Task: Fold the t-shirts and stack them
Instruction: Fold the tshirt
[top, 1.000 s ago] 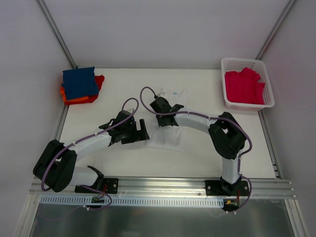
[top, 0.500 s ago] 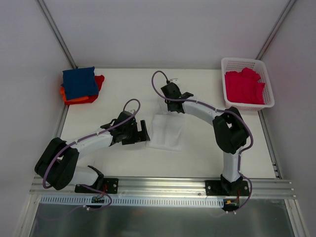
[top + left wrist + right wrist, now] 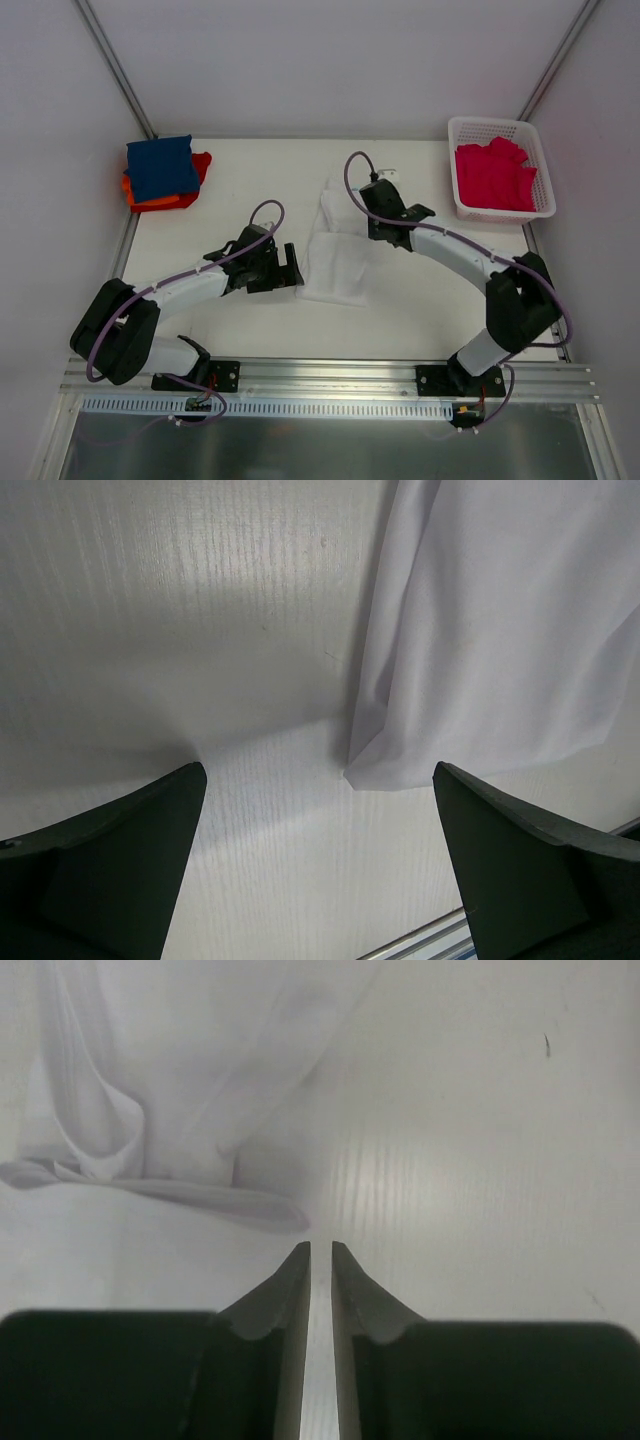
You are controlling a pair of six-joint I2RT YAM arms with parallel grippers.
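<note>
A white t-shirt (image 3: 335,258) lies partly folded mid-table, with a rumpled strip reaching toward the far side (image 3: 333,197). My left gripper (image 3: 292,268) is open just left of the shirt. In the left wrist view its gripper (image 3: 320,865) is spread wide over bare table, with the shirt's corner (image 3: 480,630) ahead to the right. My right gripper (image 3: 383,185) sits right of the rumpled strip. In the right wrist view the gripper (image 3: 320,1252) is shut and empty, with the shirt's folds (image 3: 150,1090) ahead to the left. A navy t-shirt (image 3: 160,165) lies folded on an orange-red one (image 3: 200,165) at the far left.
A white lattice basket (image 3: 497,125) at the far right corner holds crimson-pink shirts (image 3: 495,175). Metal rails run along the table's left and right sides and across the near edge (image 3: 330,378).
My right gripper left the shirt's middle, went to its far edge, then moved right and off the cloth. The shirt's far part now lies stretched out. The left arm barely moved.
</note>
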